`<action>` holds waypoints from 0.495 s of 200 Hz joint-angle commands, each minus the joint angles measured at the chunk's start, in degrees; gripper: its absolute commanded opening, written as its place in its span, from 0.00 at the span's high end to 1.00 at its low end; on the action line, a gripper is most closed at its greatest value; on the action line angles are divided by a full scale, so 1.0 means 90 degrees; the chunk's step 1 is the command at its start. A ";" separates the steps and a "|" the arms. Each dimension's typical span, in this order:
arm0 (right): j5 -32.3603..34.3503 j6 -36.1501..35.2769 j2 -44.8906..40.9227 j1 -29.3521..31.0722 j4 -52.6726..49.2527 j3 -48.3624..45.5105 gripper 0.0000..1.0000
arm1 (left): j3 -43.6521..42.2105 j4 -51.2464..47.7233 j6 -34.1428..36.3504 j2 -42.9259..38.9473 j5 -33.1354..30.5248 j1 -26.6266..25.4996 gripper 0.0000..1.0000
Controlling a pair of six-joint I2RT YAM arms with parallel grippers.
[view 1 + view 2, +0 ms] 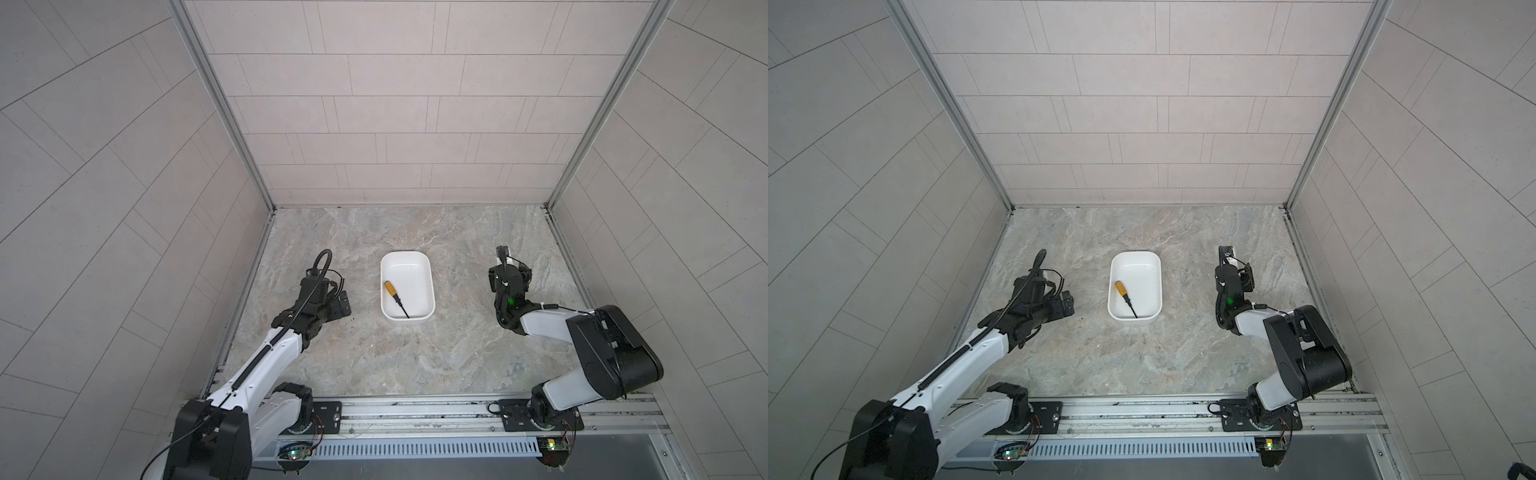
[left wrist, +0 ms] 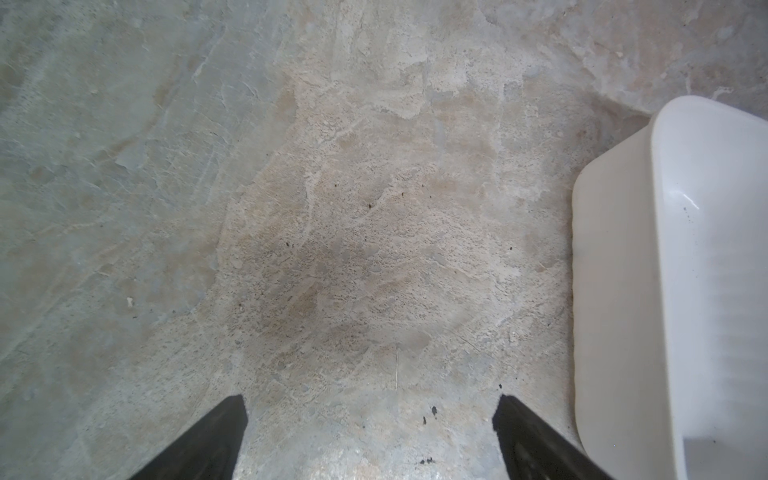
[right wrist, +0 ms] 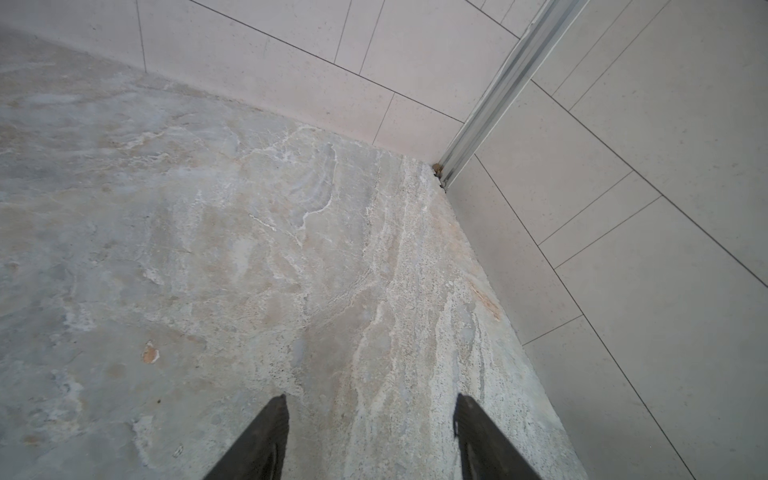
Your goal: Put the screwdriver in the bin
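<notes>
Yellow-handled screwdriver (image 1: 397, 301) inside glossy white bin (image 1: 413, 270).

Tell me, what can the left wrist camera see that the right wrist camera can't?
Only the left wrist view shows the bin: one rounded end of it, white and glossy. Only the right wrist view shows the tiled walls and the metal post in the corner where they meet. Both show the marbled table and a gripper with its fingers apart and nothing between them: the left gripper in the left wrist view, the right gripper in the right wrist view.
</notes>
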 commanded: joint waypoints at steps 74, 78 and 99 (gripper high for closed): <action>-0.1259 0.0584 0.0488 -0.0738 0.1657 -0.0731 0.35 | -0.0014 0.0080 -0.0042 0.0146 0.0006 -0.0016 0.00; -0.1274 0.0575 0.0505 -0.0747 0.1665 -0.0716 0.35 | -0.0008 0.0071 -0.0043 0.0154 0.0015 -0.0014 0.00; -0.1293 0.0588 0.0493 -0.0749 0.1644 -0.0716 0.34 | -0.0006 0.0070 -0.0038 0.0160 0.0016 -0.0013 0.00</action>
